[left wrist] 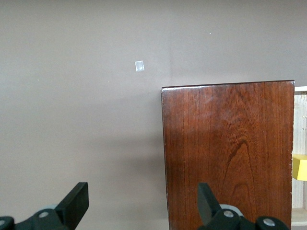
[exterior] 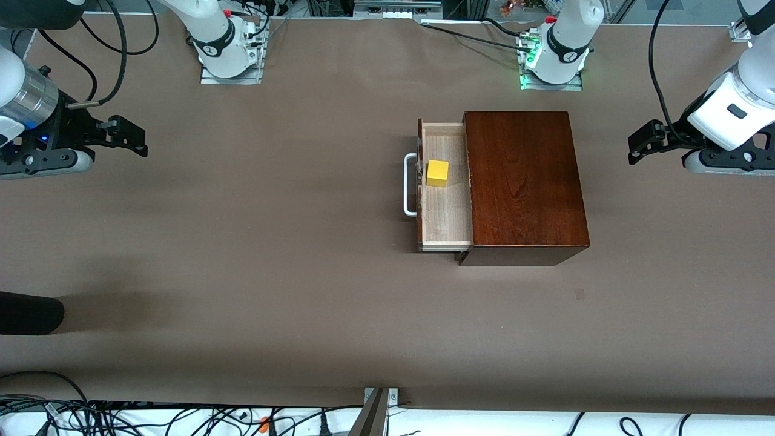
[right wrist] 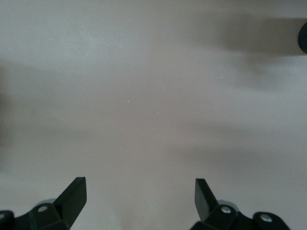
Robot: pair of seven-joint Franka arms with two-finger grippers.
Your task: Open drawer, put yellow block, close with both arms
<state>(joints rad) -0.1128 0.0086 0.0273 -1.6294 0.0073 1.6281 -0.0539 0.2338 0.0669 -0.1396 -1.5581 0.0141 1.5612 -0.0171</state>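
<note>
- Both black two-finger grippers hang in the air with nothing between their fingers: the left gripper (exterior: pixel 636 145) is over the bare table at the left arm's end, beside the glossy dark reddish-brown wooden box (exterior: pixel 524 181), and the right gripper (exterior: pixel 134 138) is over the bare table well apart from that box, at the right arm's end.
- Brown matte table (exterior: pixel 242 242) carries the box, which stands toward the left arm's end.
- On the box's side facing the right arm, the pale light-wood drawer (exterior: pixel 445 224) is pulled partly out, its floor exposed.
- At the drawer's outer end, on its dark front, is the white U-shaped handle (exterior: pixel 410 184), pointing away from the box.
- Inside the drawer sits the small bright yellow cube-shaped block (exterior: pixel 437 173), close to the drawer's front and in the half farther from the front camera; it looks just clear of the front wall, though contact is hard to judge.
- Left gripper's fingers (left wrist: pixel 76 203) are spread wide; its wrist view shows the box top (left wrist: pixel 228 153) and a sliver of the yellow block (left wrist: pixel 300 167) at the edge.
- Right gripper's fingers (right wrist: pixel 74 196) are likewise spread wide over plain tabletop.
- A small pale square mark (left wrist: pixel 139 66) lies on the table near the box.
</note>
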